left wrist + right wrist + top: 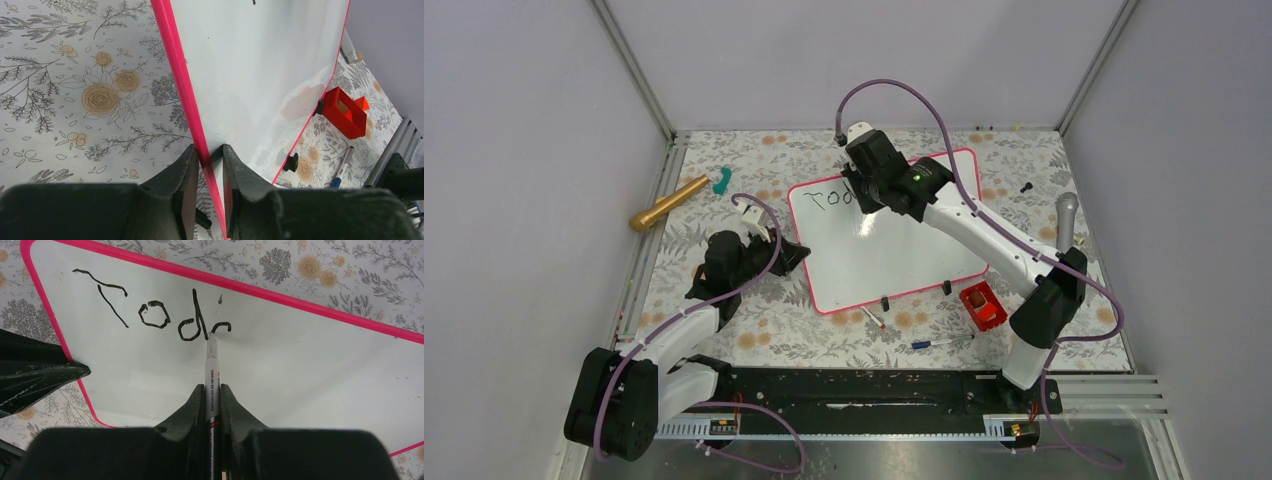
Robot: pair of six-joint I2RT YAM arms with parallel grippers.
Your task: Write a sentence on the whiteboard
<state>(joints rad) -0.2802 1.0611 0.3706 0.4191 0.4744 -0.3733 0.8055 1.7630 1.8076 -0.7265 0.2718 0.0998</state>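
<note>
Two pinches: right gripper (212,390) on marker (212,360), left gripper (209,156) on whiteboard (260,75) edge.

The sentence (150,315), handwritten in black on the whiteboard (310,370) toward the table's far edge, reads "Tod", followed by 1 unfinished curved stroke. The marker (212,357) in my right gripper (212,392) carries tiny print, too small to read.

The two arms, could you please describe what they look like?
The left arm and right arm have white shells, black joints and black wedge-shaped fingers. A purple cable loops along each; a green light glows on the right one.
</note>
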